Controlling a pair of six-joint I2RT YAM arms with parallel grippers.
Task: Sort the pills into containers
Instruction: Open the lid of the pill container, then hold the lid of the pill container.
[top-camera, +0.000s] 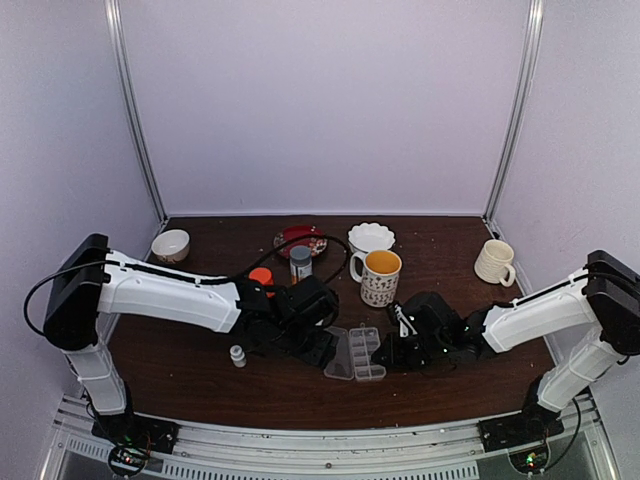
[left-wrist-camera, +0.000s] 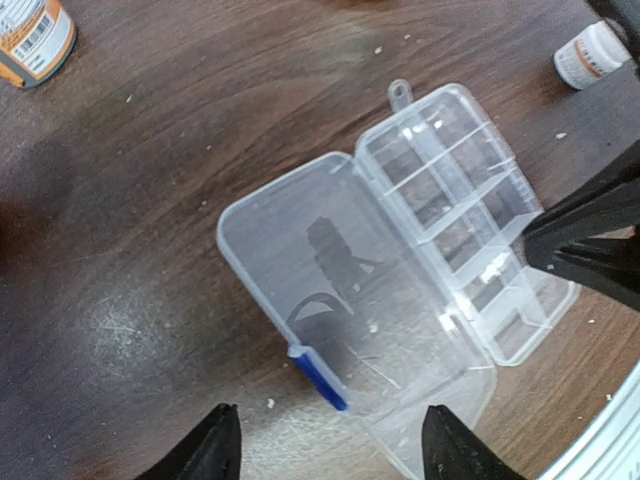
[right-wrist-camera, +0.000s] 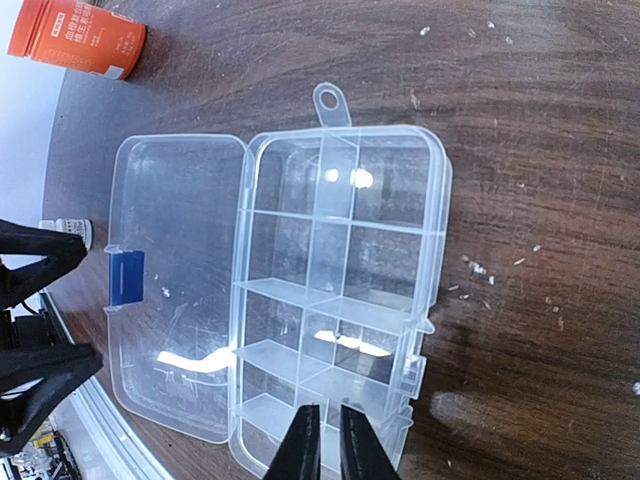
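The clear pill box (top-camera: 362, 352) lies open between my grippers, its cells (right-wrist-camera: 340, 280) empty as far as I can see and its lid (right-wrist-camera: 175, 280) with a blue latch flat on the table. Tiny pale specks (right-wrist-camera: 475, 268) lie on the wood beside the box, and one (left-wrist-camera: 270, 403) lies by the lid. My left gripper (left-wrist-camera: 335, 450) is open and empty just off the lid's latch edge. My right gripper (right-wrist-camera: 328, 452) hovers over the box's near end cells, its fingers almost together with nothing visible between them. The box also shows in the left wrist view (left-wrist-camera: 470, 220).
An orange bottle (top-camera: 260, 275), a grey-capped bottle (top-camera: 300, 262), a patterned mug (top-camera: 380, 277), a white bowl (top-camera: 371, 238) and a red plate (top-camera: 298, 240) stand behind the box. A small white bottle (top-camera: 238, 355) stands to its left. A cream mug (top-camera: 495, 262) is at the right, a small bowl (top-camera: 170, 245) at the back left.
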